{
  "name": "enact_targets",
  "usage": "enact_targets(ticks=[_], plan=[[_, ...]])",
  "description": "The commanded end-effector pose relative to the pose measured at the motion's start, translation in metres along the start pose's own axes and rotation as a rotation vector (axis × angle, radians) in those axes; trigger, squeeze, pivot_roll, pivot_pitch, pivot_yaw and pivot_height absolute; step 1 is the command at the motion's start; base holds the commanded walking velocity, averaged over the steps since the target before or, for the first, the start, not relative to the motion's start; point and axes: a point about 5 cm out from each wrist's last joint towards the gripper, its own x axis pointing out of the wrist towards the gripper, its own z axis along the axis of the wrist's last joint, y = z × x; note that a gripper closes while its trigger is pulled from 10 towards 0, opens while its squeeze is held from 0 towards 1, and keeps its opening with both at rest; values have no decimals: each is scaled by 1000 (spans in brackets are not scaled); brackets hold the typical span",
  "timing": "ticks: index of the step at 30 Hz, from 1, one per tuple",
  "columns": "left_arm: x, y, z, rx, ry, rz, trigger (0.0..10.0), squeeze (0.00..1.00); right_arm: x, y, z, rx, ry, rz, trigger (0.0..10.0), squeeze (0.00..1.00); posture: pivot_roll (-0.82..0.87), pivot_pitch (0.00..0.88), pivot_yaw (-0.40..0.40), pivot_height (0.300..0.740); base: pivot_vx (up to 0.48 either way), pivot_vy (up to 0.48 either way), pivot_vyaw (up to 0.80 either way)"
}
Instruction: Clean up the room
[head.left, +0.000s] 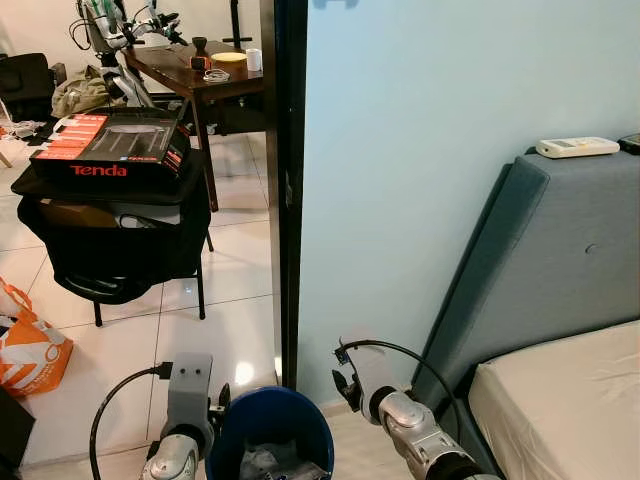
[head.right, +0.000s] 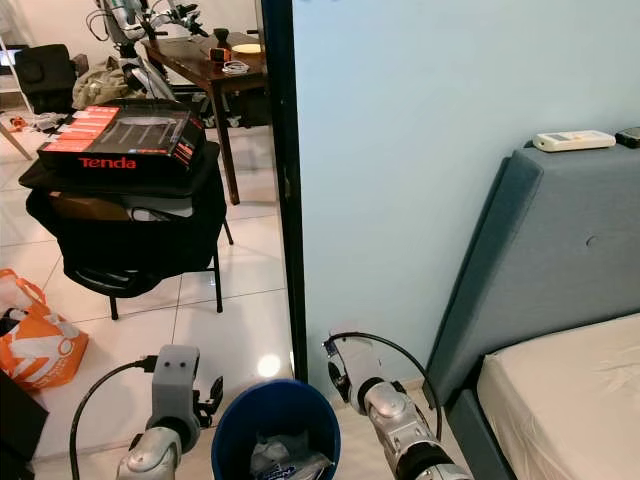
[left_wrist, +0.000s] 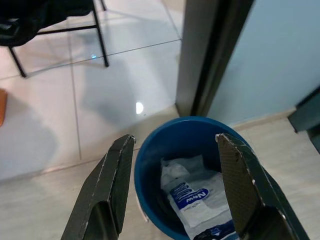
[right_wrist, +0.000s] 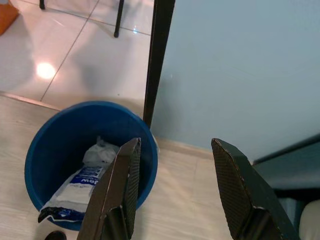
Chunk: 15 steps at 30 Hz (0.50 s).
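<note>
Sitting on the floor by the dark door frame (head.left: 288, 190), the round blue plastic bucket (left_wrist: 172, 150) holds crinkly white wrappers (left_wrist: 192, 192); left gripper (left_wrist: 175, 165) and right gripper (right_wrist: 175, 167) hover above, fingers spread apart.

Blue bin (head.left: 270, 425) and black chair (head.left: 115, 235) on floor (head.left: 235, 300).

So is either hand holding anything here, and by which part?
Nothing is held. The left hand and right hand are both open and empty above the blue bin.

A pale blue wall (head.left: 420, 150) stands beside a grey bed (head.left: 560, 260) and white-tiled floor (head.left: 230, 310).
</note>
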Motion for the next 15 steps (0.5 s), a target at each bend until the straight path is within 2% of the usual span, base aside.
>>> enact_targets(ticks=[1,15], plan=[[-1,-3,1,16,-10,-18,10000,0,-2,1,-8,11,26,-11,10000,0,54,54,-31,740,0,0,0],[3,-3,7,-8,-33,-7,10000,0,-1,4,-5,53,12,-6,10000,0,49,60,-30,740,0,0,0]])
